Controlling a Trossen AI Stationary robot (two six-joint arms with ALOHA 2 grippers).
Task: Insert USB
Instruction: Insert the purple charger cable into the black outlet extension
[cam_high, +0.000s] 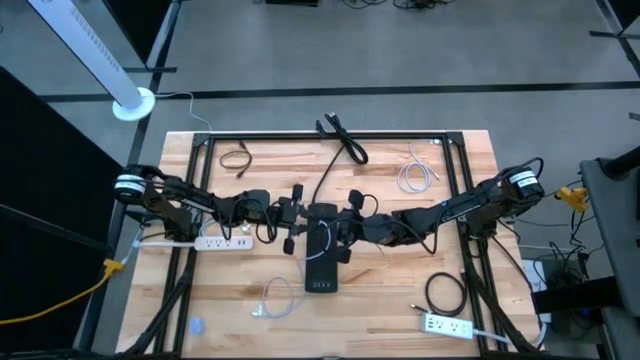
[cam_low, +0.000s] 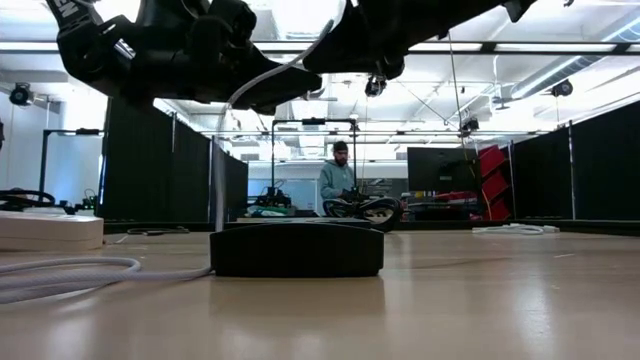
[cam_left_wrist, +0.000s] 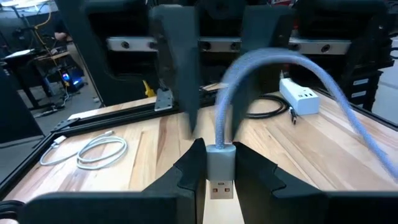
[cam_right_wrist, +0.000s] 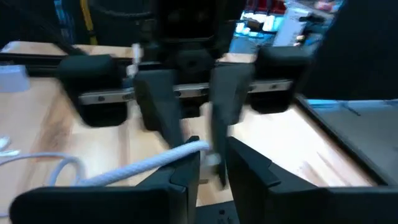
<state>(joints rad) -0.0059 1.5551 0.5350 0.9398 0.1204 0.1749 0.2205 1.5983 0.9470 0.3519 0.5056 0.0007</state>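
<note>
A flat black box (cam_high: 322, 272) lies in the middle of the wooden table, and the low view shows it (cam_low: 297, 250) end on. A white cable (cam_high: 272, 300) runs from the near left up to a USB plug (cam_left_wrist: 219, 168) held above the box. My left gripper (cam_high: 308, 218) comes from the left and is shut on that plug. My right gripper (cam_high: 338, 226) faces it from the right, tip to tip. In the right wrist view the cable (cam_right_wrist: 143, 163) ends right at my right gripper (cam_right_wrist: 212, 155), but blur hides how they meet. My left gripper pinches the plug's grey housing (cam_left_wrist: 219, 160) between its two fingers, coming level from the table's left. The metal tip (cam_left_wrist: 219, 190) points back toward the wrist. The plug is lifted clear of the box, and the cable (cam_left_wrist: 280, 59) arcs up and away from it.
A white power strip (cam_high: 222, 242) lies at the left and another (cam_high: 447, 324) at the near right. Black cable coils (cam_high: 445, 290) (cam_high: 236, 158), a white coil (cam_high: 413, 178) and a black lead (cam_high: 345, 140) lie around. A person (cam_low: 340, 180) sits beyond the table.
</note>
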